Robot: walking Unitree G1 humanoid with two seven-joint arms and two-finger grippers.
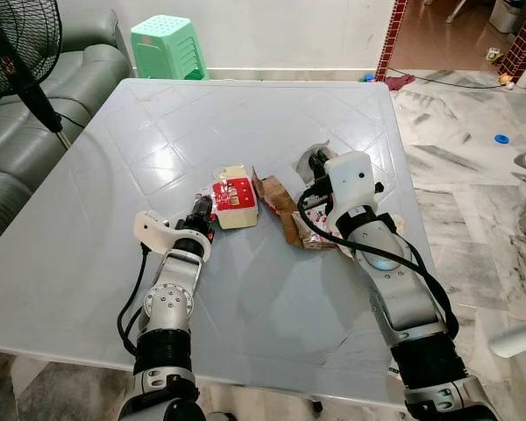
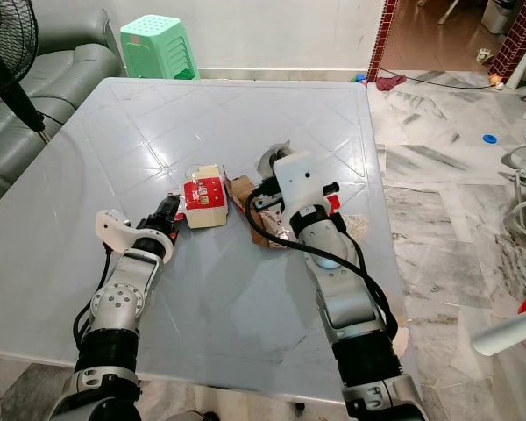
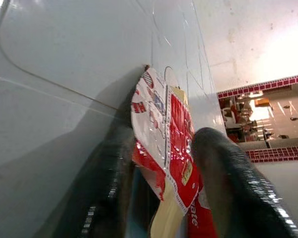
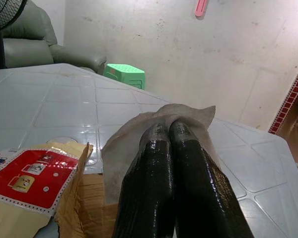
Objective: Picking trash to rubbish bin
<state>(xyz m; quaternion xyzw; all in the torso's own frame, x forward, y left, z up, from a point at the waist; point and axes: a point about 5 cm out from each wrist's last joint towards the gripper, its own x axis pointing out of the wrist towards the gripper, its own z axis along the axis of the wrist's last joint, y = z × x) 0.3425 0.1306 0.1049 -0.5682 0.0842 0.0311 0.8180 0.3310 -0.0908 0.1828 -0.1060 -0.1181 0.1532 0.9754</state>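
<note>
A red and cream carton (image 1: 234,197) lies near the middle of the white table (image 1: 114,263). My left gripper (image 1: 202,210) reaches its left end; in the left wrist view its black fingers (image 3: 223,173) stand on either side of the carton (image 3: 169,144) and press on it. My right gripper (image 4: 169,126) is shut, its tips wrapped in a crumpled grey-white tissue (image 4: 139,129), just right of the carton. That tissue (image 1: 316,160) sits at the far end of the right wrist (image 1: 351,180). Torn brown cardboard (image 1: 276,200) and a wrapper (image 1: 314,226) lie under the right arm.
A green plastic stool (image 1: 168,46) stands beyond the table's far edge. A grey sofa (image 1: 17,140) and a black fan (image 1: 17,44) are on the left. Marble floor (image 1: 473,175) with small scattered items opens to the right.
</note>
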